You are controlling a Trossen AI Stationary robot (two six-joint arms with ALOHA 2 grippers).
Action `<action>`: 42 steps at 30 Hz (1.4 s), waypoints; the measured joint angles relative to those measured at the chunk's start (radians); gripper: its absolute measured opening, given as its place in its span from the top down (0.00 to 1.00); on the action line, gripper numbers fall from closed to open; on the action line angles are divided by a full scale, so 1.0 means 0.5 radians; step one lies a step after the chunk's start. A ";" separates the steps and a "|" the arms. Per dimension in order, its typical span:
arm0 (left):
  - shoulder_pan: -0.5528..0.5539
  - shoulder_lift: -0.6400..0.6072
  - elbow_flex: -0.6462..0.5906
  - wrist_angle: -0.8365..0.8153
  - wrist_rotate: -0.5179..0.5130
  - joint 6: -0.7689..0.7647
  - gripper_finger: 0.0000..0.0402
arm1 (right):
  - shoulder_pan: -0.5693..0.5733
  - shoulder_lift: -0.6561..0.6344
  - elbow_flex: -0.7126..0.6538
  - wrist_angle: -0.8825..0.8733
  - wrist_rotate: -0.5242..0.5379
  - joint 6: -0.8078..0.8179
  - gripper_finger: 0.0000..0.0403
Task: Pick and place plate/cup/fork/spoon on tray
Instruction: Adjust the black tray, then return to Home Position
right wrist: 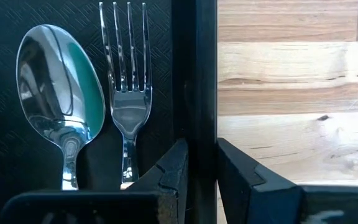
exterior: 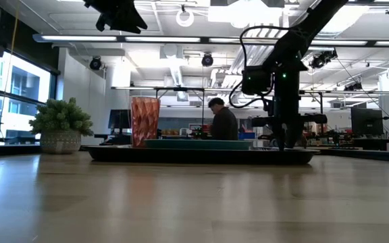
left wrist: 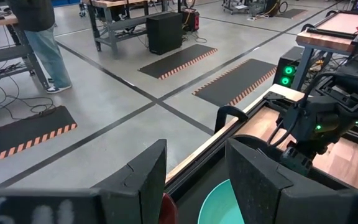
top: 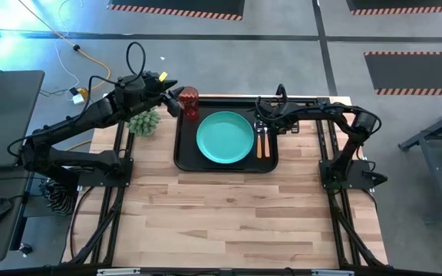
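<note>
While every item already appears to sit on the tray [top: 184,157], the high view shows the plate [top: 225,137] flat near its middle, the cup [top: 189,100] upright at its far left corner, and the fork [top: 265,142] and spoon [top: 259,142] side by side along its right edge. The left end effector [top: 173,102] hovers just beside the cup, and the right end effector [top: 262,116] sits over the cutlery heads. A small potted plant [top: 144,121] stands on the bench [top: 229,215] just left of the tray.

From the low view, the cup [exterior: 144,121] stands free on the tray rim [exterior: 201,156], nothing gripping it; it looks like light, thin plastic (likely to tip if nudged), best taken around its mid-wall. The plate [exterior: 198,143] reads as a low stiff disc, graspable only at its lip. A person stands in the room far behind.

Through the left wrist view, the left end effector [left wrist: 194,180] is released, its fingers spread with only a sliver of the cup [left wrist: 168,210] and the plate's edge [left wrist: 219,205] below.

Through the right wrist view, the spoon [right wrist: 61,93] and fork [right wrist: 124,81] lie parallel on the tray floor, apart from each other. The right end effector [right wrist: 201,168] straddles the tray's rim with its fingers barely parted, holding it. Both utensils look slim, rigid and slick at the metal; the wooden handles probably offer the surer grip.
</note>
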 joint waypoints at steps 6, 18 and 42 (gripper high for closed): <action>0.000 0.000 0.000 -0.001 0.000 0.000 0.61 | 0.001 0.000 0.001 0.032 0.002 -0.005 0.86; 0.000 0.000 0.000 0.000 0.000 0.002 0.61 | 0.001 0.000 0.000 0.044 -0.008 -0.073 0.69; -0.047 -0.001 0.000 -0.056 0.674 -0.143 0.61 | 0.079 -0.601 -0.001 0.236 -0.022 -0.266 0.67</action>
